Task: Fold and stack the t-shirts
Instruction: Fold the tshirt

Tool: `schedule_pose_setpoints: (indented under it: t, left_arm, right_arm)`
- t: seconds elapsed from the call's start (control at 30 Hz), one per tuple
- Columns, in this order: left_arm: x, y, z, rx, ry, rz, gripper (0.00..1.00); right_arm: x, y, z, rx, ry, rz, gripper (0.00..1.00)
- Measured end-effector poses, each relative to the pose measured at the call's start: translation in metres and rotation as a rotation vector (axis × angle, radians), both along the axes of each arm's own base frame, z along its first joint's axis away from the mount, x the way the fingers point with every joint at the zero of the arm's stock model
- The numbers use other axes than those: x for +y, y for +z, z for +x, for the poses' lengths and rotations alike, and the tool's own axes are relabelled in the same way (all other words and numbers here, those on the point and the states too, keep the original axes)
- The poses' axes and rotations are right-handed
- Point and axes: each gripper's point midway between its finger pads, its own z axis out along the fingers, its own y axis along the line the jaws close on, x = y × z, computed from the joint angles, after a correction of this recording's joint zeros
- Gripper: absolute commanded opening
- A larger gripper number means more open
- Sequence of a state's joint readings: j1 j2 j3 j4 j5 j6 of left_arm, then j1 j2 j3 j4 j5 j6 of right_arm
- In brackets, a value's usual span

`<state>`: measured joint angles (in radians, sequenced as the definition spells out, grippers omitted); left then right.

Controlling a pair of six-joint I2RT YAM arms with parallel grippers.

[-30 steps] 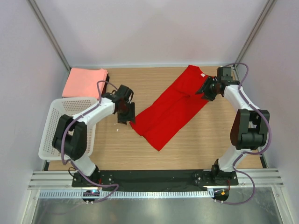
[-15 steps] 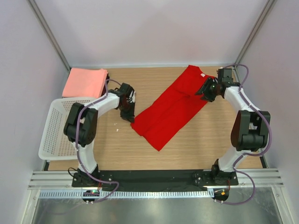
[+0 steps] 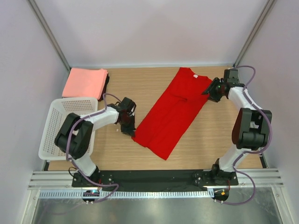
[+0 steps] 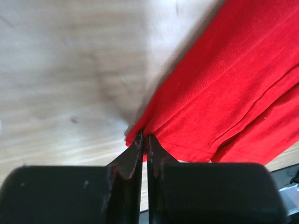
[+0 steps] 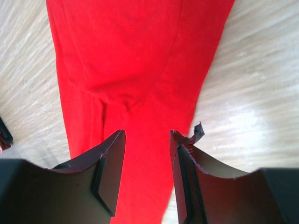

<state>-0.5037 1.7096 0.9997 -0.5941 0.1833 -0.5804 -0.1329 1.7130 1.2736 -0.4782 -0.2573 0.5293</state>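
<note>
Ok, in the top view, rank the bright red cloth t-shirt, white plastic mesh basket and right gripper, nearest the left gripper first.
1. Bright red cloth t-shirt, corner pinched in the left gripper.
2. White plastic mesh basket, to its left.
3. Right gripper, far right.

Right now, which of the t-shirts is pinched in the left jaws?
The red t-shirt, spread out diagonally: the left jaws are shut on its near-left corner. The folded salmon-pink t-shirt lies apart at the far left, with nothing touching it.

Bright, even light; blurred soft shadow beside red t-shirt (image 4: 224, 93).
</note>
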Motion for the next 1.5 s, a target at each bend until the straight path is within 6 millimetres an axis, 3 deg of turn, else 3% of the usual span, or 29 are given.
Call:
schedule_pose_setpoints:
  t: [0.17, 0.27, 0.3, 0.33, 0.47, 0.63, 0.7, 0.83, 1.0, 1.13, 1.23, 1.33, 1.37, 1.5]
  left_arm:
    - [-0.014, 0.001, -0.031, 0.008, -0.012, 0.01, 0.1]
    - [-0.015, 0.005, -0.05, 0.01, 0.005, 0.028, 0.26]
    - [-0.012, 0.008, -0.054, 0.004, 0.018, 0.04, 0.39]
    - [-0.01, 0.012, -0.055, -0.004, 0.03, 0.051, 0.4]
    - [0.003, 0.039, -0.049, -0.112, 0.077, 0.129, 0.4]
    - [-0.035, 0.088, -0.022, -0.263, -0.009, 0.07, 0.39]
    - [-0.049, 0.097, -0.015, -0.296, -0.047, 0.05, 0.38]
    - [-0.066, 0.08, -0.011, -0.289, -0.139, 0.07, 0.37]
    - [-0.08, 0.045, -0.02, -0.214, -0.234, 0.098, 0.37]
    - [-0.099, 0.048, -0.017, -0.207, -0.26, 0.05, 0.38]
    - [-0.112, 0.061, -0.007, -0.238, -0.257, 0.015, 0.42]
    - [-0.117, 0.071, 0.003, -0.27, -0.239, 0.002, 0.44]
    - [-0.116, 0.072, 0.006, -0.277, -0.227, 0.007, 0.44]
    - [-0.095, 0.064, 0.018, -0.26, -0.163, 0.04, 0.43]
  right_arm:
    - [-0.005, -0.02, 0.023, -0.02, -0.018, 0.021, 0.5]
    - [-0.011, -0.044, 0.038, 0.012, -0.033, 0.033, 0.49]
    - [-0.015, -0.052, 0.044, 0.023, -0.042, 0.036, 0.49]
    - [-0.019, -0.057, 0.048, 0.029, -0.05, 0.038, 0.49]
    - [-0.039, -0.08, 0.058, 0.05, -0.102, 0.037, 0.49]
    - [-0.058, -0.083, 0.072, 0.023, -0.157, 0.02, 0.48]
    - [-0.063, -0.084, 0.084, 0.002, -0.17, 0.011, 0.48]
    - [-0.072, -0.084, 0.107, -0.035, -0.183, -0.005, 0.37]
    - [-0.082, -0.088, 0.134, -0.068, -0.185, -0.018, 0.11]
    - [-0.087, -0.089, 0.157, -0.093, -0.175, -0.017, 0.04]
    - [-0.091, -0.087, 0.177, -0.121, -0.16, -0.013, 0.06]
    - [-0.092, -0.085, 0.196, -0.139, -0.133, 0.0, 0.28]
    - [-0.093, -0.084, 0.202, -0.145, -0.122, 0.002, 0.39]
    - [-0.092, -0.077, 0.193, -0.118, -0.119, -0.002, 0.48]
